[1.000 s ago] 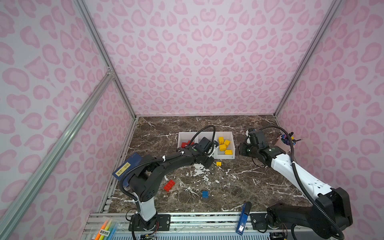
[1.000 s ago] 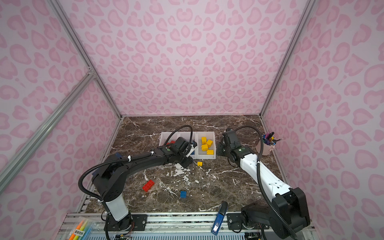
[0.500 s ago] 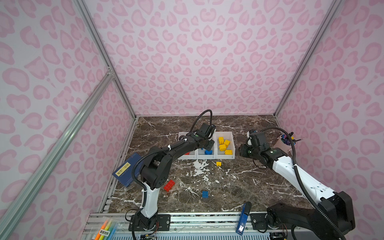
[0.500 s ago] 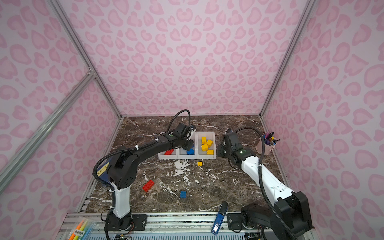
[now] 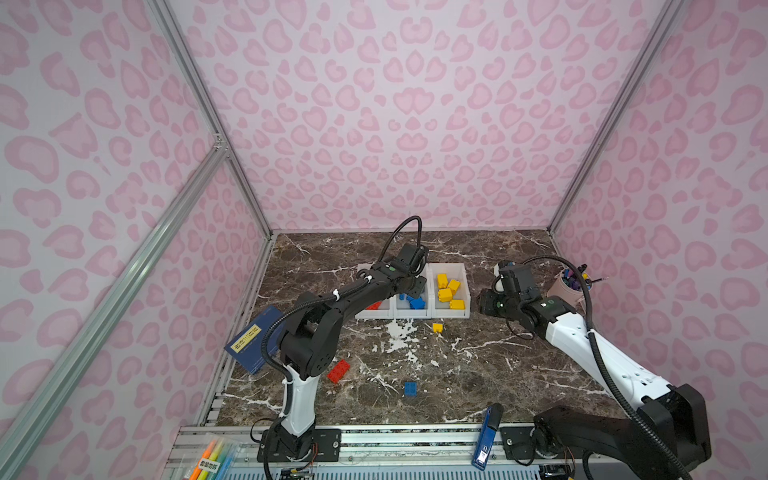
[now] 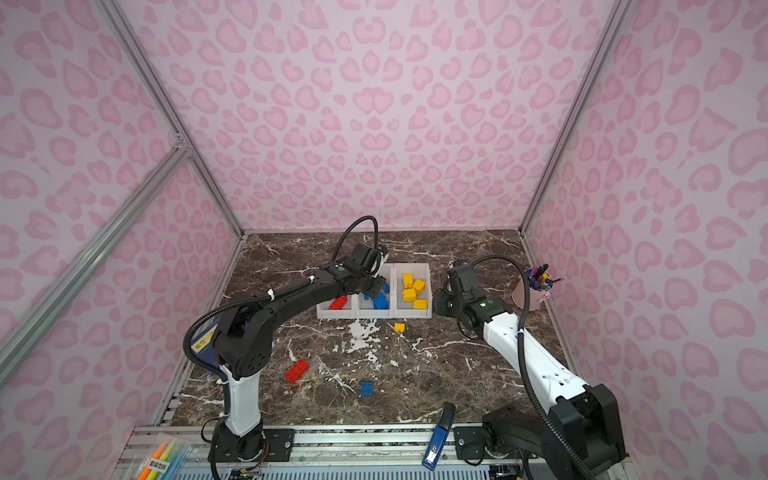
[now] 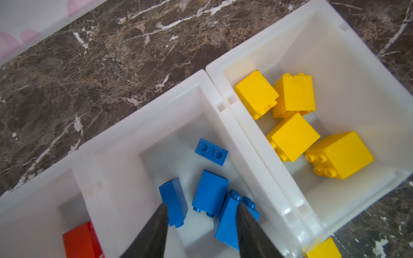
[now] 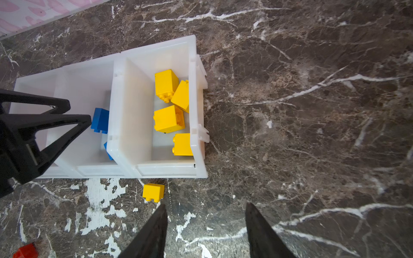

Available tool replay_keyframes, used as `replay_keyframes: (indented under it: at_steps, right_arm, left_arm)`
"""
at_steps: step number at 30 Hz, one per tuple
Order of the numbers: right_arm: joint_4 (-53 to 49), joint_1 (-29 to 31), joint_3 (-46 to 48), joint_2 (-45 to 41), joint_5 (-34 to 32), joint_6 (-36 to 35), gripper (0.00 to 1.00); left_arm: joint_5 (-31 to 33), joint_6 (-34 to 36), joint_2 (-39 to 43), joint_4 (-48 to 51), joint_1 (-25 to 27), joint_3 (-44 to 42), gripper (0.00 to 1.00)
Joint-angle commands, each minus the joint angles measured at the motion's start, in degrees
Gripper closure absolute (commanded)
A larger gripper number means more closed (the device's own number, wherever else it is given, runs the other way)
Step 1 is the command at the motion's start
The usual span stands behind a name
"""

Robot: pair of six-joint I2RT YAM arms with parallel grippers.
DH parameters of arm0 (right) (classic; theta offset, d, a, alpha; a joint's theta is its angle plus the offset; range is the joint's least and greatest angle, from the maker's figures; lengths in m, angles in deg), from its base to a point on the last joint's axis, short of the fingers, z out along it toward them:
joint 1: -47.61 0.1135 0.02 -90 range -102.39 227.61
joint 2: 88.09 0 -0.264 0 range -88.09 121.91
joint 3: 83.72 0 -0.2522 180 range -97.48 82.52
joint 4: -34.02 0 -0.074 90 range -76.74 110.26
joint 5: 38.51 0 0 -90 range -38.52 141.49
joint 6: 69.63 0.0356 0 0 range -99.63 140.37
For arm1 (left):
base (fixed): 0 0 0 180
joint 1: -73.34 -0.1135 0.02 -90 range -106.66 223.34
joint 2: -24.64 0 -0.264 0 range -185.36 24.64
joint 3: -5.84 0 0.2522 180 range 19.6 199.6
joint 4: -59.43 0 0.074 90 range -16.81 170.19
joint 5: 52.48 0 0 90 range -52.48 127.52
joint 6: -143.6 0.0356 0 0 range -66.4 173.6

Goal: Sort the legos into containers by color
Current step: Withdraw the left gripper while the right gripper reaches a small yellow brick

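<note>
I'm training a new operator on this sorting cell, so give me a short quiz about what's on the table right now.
1. How many yellow legos lie in the rightmost container?
2. True or false: the right gripper is holding a lego.
3. Which loose lego lies nearest the containers? A red, B blue, C yellow.
Key: 1 four; 2 false, its jaws stand open and empty; 3 C, the yellow lego just in front of them.
</note>
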Motion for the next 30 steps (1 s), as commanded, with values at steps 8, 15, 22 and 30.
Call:
replay_keyframes:
  at_steps: [8,15,22,30]
  right_arm:
    - [0.8,4.2,1.5,1.4,-2.7,0.5,0.43]
    - [4.4,12.2,1.3,7.6,-6.5,4.1,0.43]
    - [7.4,18.6,-1.5,16.6,-9.5,7.3,0.41]
    - [9.1,22.5,-3.6,23.0,-14.6,11.7,0.39]
  left_arm:
    - [1.1,-3.9,11.0,-4.8,-0.2,-10.7,0.48]
    - [3.6,-7.2,22.4,-5.7,-0.4,-22.0,0.48]
    - [5.7,-10.4,32.1,-5.4,-0.4,-31.2,0.48]
    - [7.2,-13.0,39.8,-4.7,-0.5,-39.4,0.48]
